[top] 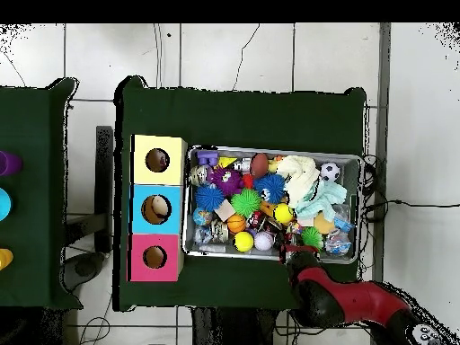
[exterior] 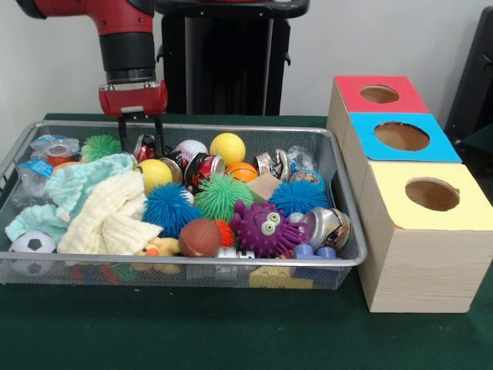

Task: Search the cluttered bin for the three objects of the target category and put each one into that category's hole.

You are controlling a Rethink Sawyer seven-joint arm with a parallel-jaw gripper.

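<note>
My gripper (exterior: 141, 148) hangs at the back left of the wire bin (exterior: 350, 231), open, its two black fingers (exterior: 122, 137) straddling a crushed red and silver can (exterior: 144, 147); I cannot tell whether they touch it. In the overhead view the gripper (top: 286, 243) is at the bin's lower edge. Around it lie a yellow ball (exterior: 155, 174), a white baseball (exterior: 190, 149), another crushed can (exterior: 203, 167) and a second yellow ball (exterior: 227, 148). Three wooden boxes stand beside the bin, each with a hole: red top (exterior: 379, 94), blue top (exterior: 401, 136), yellow top (exterior: 432, 194).
The bin also holds spiky balls in green (exterior: 223, 196), blue (exterior: 169, 208) and purple (exterior: 263, 228), a brown football (exterior: 199, 237), a soccer ball (exterior: 31, 245), pale cloths (exterior: 100, 208) and more crushed cans (exterior: 326, 227). Something pale shows inside the blue box's hole (top: 156, 209).
</note>
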